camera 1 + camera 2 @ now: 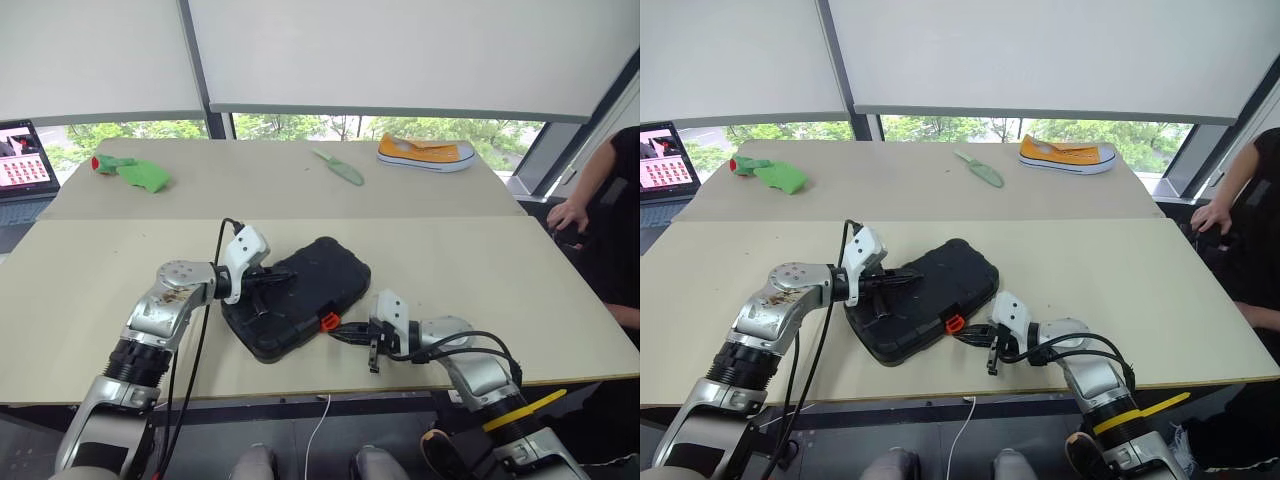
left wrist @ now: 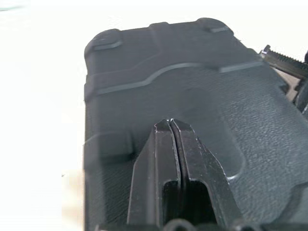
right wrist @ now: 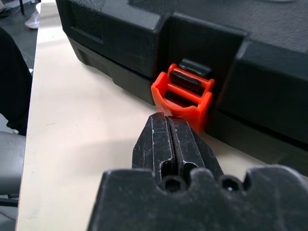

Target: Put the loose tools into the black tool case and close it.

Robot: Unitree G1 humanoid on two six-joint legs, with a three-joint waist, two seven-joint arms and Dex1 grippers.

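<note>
Black tool case (image 1: 300, 290) lies shut, hiding its contents; orange latch (image 3: 185, 96) visible

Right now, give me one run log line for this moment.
black tool case: lid down | left gripper: shut, on lid | right gripper: shut, at orange latch

The black tool case (image 2: 192, 96) looks like matt plastic with a fine pebbled grain. Its orange latch (image 3: 183, 95) is smooth, slightly glossy plastic. The table (image 1: 480, 270) is smooth and matt.
</note>
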